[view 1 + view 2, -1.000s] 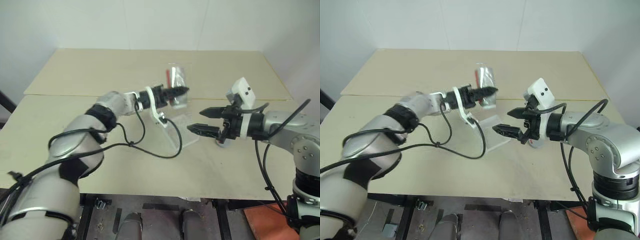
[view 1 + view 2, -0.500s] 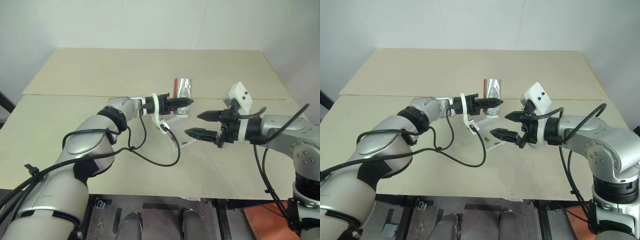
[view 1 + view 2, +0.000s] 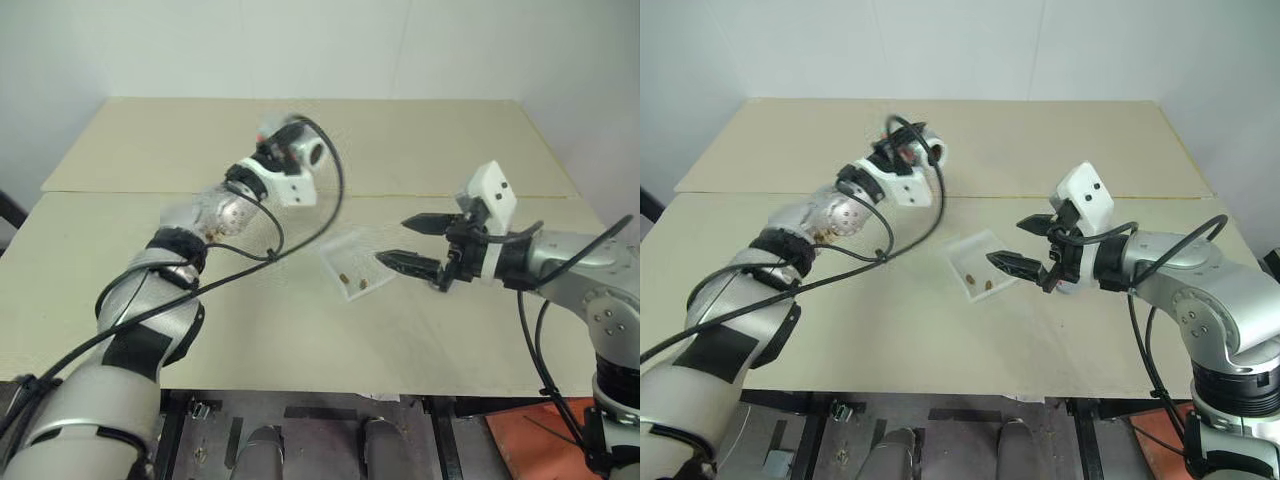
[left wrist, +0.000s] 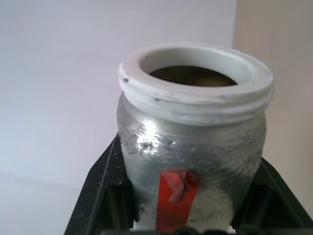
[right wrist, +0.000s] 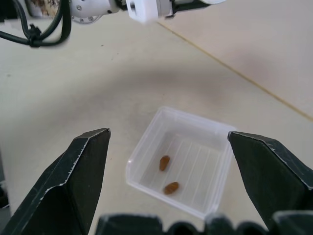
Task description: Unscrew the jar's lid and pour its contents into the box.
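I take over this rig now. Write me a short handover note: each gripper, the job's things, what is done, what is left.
Left gripper: shut on the small silver jar with a red label stripe, lid off, held up and away from the tray.
Right gripper: open, empty, beside the shallow clear plastic box on the beige table.
Done: two small brown pieces lie in the box.
Left: I cannot tell whether the jar is empty; the lid's place is unknown.

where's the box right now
The box sits on the table near its middle, just ahead of the open right gripper, with two brown pieces inside.
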Available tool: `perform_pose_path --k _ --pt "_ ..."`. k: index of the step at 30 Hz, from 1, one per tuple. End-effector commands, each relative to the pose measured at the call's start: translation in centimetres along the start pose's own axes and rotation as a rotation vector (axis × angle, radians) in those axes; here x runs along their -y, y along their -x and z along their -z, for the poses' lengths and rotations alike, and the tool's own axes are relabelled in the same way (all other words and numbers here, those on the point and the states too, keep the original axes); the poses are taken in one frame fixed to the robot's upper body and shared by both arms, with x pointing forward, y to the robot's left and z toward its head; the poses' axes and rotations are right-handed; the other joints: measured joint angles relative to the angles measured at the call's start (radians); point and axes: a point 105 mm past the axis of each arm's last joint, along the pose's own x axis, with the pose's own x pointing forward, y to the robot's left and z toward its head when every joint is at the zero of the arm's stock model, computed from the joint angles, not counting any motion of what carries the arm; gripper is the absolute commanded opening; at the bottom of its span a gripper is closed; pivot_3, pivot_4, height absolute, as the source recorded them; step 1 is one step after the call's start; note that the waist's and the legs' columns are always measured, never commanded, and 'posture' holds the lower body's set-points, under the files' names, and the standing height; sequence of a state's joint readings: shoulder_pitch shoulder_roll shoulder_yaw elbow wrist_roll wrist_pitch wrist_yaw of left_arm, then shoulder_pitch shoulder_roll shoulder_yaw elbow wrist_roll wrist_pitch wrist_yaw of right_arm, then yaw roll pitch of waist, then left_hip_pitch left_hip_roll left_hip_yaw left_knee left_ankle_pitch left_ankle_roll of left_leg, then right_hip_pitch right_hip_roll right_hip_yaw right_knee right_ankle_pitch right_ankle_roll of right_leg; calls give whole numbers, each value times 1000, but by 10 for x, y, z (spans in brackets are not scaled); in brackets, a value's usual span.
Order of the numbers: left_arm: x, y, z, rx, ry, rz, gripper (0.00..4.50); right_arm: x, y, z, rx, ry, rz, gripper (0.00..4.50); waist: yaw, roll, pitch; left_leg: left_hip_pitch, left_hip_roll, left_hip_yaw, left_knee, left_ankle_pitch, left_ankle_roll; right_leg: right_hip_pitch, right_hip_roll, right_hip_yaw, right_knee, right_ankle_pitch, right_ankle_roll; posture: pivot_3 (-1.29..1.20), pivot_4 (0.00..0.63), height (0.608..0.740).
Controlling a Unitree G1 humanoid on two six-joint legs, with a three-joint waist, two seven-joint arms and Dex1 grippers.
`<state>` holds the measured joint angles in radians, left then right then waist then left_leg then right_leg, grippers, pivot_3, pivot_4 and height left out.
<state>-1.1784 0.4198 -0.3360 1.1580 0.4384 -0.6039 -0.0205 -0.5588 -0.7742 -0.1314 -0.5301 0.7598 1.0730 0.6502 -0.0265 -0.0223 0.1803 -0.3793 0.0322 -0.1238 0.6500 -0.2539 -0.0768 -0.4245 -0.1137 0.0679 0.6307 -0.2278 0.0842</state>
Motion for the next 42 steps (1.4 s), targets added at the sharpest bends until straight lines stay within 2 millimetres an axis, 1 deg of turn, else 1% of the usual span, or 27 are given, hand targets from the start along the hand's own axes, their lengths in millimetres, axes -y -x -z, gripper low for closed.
perform_pose_path --k 1,3,4,5,7,10,13,18,22,24,26,27,29,32,35,38,40,42 --pt "-21 8 15 -70 483 -40 1938 0 2 -7 31 60 12 4466 -6 0 0 0 0 0 0 0 0 0 0 0 1 0 0 0 150 740" --pt "-19 18 32 -182 776 -15 1938 1 1 -6 30 60 18 4466 -17 0 0 -1 0 -1 1 0 0 0 0 0 1 0 0 0 150 740" --pt "-17 24 34 -196 866 9 1938 2 0 -5 30 59 21 4466 -21 0 0 -1 0 -1 1 0 0 0 0 0 1 0 0 0 150 740" --pt "-14 31 33 -198 942 27 1938 3 0 -4 31 59 22 4466 -29 0 0 -1 0 -1 2 0 0 0 0 0 1 0 0 0 150 740" --pt "-10 43 29 -187 1018 46 1938 3 -1 -4 30 60 20 4466 -41 0 0 0 0 -2 2 0 0 1 0 0 1 0 0 0 150 740" --pt "4 64 22 -167 1040 87 1938 -1 -3 1 10 70 -1 4466 -49 0 0 2 0 -2 2 0 0 2 0 0 2 0 0 0 150 740" --pt "12 77 18 -138 1048 56 1938 -4 -5 9 -14 80 -10 4466 -47 0 0 5 0 -1 2 0 0 3 0 0 1 0 0 0 150 740" --pt "28 90 21 -121 1040 -17 1938 -9 -9 13 -20 83 -23 4466 -38 0 0 6 0 -1 2 -1 2 4 0 0 -1 0 0 0 150 740" --pt "51 98 25 -167 1044 26 1938 -12 -12 15 -22 89 -28 4466 -37 0 0 6 0 -1 2 -3 5 4 0 0 -1 0 0 0 150 740" --pt "58 100 26 -190 1042 45 1938 -12 -13 16 -23 92 -27 4466 -37 0 0 6 0 -1 2 -3 5 4 0 0 -1 0 0 0 150 740" --pt "63 103 31 -222 1026 56 2653 -13 -14 18 -26 96 -24 4500 -35 0 -1 6 0 -1 2 -3 5 5 0 0 -2 0 0 0 150 740" --pt "65 104 33 -234 1016 59 2856 -13 -14 18 -27 97 -23 4500 -35 0 -1 6 0 -1 2 -3 5 5 0 0 -2 0 0 0 150 740" --pt "66 105 34 -241 1009 63 3552 -13 -14 19 -28 98 -24 4500 -35 0 -1 6 0 -1 2 -3 5 5 0 0 -2 0 0 0 150 740" --pt "64 112 34 -239 993 79 4488 -15 -14 20 -32 94 -40 4500 -38 0 -1 6 0 -1 2 -3 6 5 0 0 -2 0 0 0 150 740" --pt "51 131 30 -210 954 160 4488 -16 -9 20 -35 97 -41 4500 -46 0 -1 6 0 -1 1 -3 6 4 0 1 -2 0 0 0 150 740" --pt "35 150 23 -182 949 257 4488 -12 -5 22 -46 94 -22 4500 -43 1 -1 6 1 -1 1 -3 6 3 1 1 -1 0 -1 0 150 740" --pt "17 172 18 -164 958 353 4488 -9 0 23 -44 94 -6 4500 -43 1 -1 6 0 -1 1 -3 6 4 0 1 -2 0 -1 0 150 740" --pt "1 187 13 -145 959 427 4488 -8 4 21 -38 101 -2 4500 -42 1 -1 6 1 -1 0 -4 7 3 1 1 -1 0 -1 0 150 740"
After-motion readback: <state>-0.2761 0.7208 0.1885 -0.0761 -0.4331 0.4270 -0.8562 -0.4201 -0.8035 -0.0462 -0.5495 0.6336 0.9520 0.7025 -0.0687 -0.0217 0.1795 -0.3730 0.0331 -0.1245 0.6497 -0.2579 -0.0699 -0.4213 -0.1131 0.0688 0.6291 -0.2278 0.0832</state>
